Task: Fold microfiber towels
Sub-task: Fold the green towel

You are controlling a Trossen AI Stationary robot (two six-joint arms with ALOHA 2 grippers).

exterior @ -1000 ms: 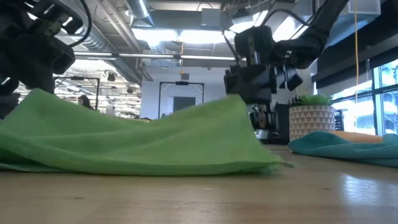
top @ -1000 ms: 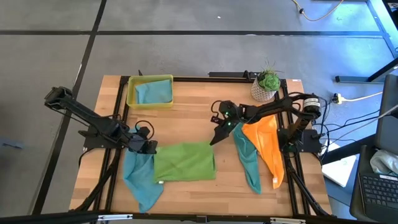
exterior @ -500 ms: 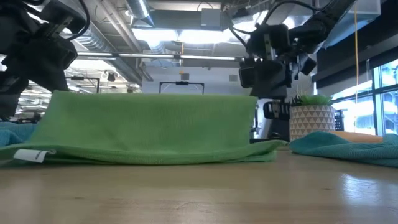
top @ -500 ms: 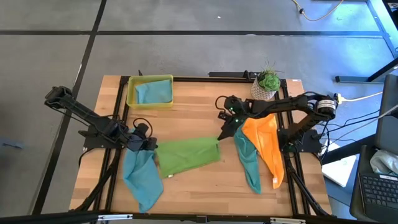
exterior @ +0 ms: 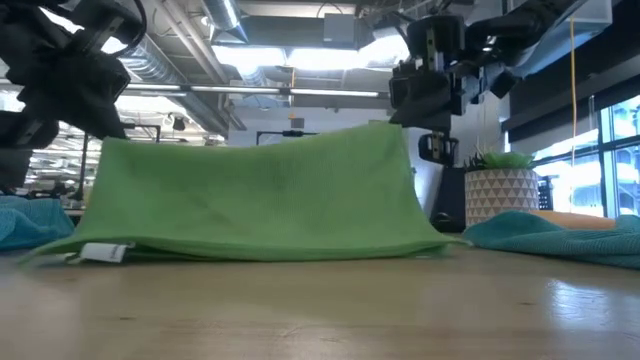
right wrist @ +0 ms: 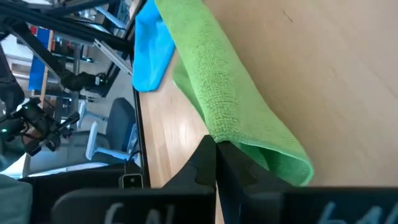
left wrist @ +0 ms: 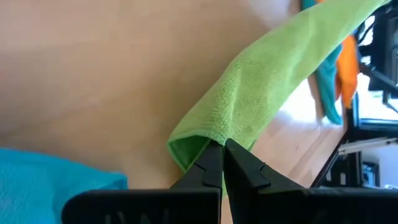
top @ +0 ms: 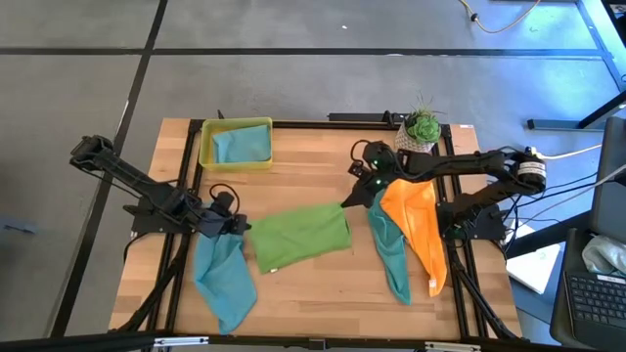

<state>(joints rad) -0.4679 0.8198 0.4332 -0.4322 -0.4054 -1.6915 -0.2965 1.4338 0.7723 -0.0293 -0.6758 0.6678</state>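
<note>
1. Lime-green cloth, one of the microfiber towels [top: 300,238], is stretched between both arms near the middle of the wooden table [top: 313,161]; its lower layer rests on the wood while the upper edge is lifted, as seen in the low view.
2. One end of the fold is pinched by the left gripper [top: 238,228], whose fingers are clamped tight on the doubled edge (the left wrist view shows this plainly).
3. The opposite end is held by the right gripper [top: 354,199], likewise closed hard on the folded cloth.
4. A light blue towel [top: 224,277] lies beside the left gripper; a teal towel [top: 390,249] and an orange towel [top: 419,227] lie just past the right gripper, and another light blue one sits in the yellow-green tray [top: 206,141].
5. For a clean fold, it is judged that both ends should be carried at equal height and pace, so the lifted edge stays taut and lands square on the lower layer.
6. Release is best delayed until the edges are aligned; the neighbouring towels should not be dragged.
</note>
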